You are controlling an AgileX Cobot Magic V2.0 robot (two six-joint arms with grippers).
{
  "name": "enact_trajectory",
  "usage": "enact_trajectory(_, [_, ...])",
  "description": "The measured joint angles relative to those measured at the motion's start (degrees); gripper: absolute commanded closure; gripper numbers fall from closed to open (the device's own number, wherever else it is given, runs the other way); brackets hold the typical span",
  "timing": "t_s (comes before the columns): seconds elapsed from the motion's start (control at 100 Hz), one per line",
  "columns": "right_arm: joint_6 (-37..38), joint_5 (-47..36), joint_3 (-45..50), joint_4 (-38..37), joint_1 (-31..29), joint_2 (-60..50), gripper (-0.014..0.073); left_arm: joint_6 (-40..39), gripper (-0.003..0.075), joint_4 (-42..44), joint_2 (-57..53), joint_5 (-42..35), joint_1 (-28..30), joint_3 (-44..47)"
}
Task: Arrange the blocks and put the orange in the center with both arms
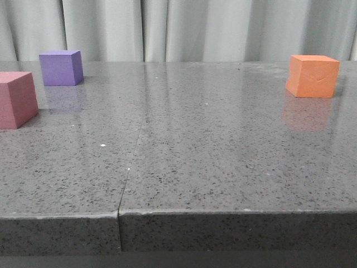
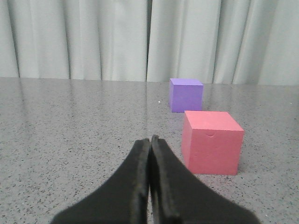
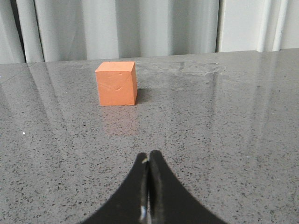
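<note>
Front view: neither tool is showing here. The bright orange matte foam cube is sitting far back on the right of the grey speckled stone tabletop. The purple matte foam cube is sitting far back on the left, and the pink-red matte foam cube is lying nearer the camera at the left edge, cut off by the frame. The two are near each other but not touching. The middle of the tabletop is carrying no block.

Left wrist view: the left tool is pointing forward low over the tabletop, its black fingers pressed together and holding nothing. The pink-red cube is lying just ahead of the tip and off to one side, not in line with it. The purple cube is standing farther ahead beyond it, apart from it.

Right wrist view: the right tool is likewise closed tight and gripping nothing. The orange cube is sitting well ahead of the tip, slightly off its line, with a flat face turned toward the tool and bare tabletop between them. A cube has no long axis to account for.

Judgement: the right arm is looking nearer to the orange cube, so it is likely needing to open, reach forward and carry it toward the centre.
</note>
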Motion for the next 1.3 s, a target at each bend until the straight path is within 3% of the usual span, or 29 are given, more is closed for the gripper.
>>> enact_trajectory(0.64, [0.0,-0.3,0.0,0.0,0.0,0.0,0.0662,0.0,0.0741,0.0,0.0,0.0,0.0,0.0])
enact_trajectory(1.01, [0.0,-8.9,-0.3,-0.1,0.0,0.0,0.0662,0.0,0.0741,0.0,0.0,0.0,0.0,0.0])
enact_trajectory(1.3, [0.0,1.6,-11.3,-0.1,0.0,5.3,0.0661,0.0,0.0741,0.0,0.0,0.0,0.0,0.0])
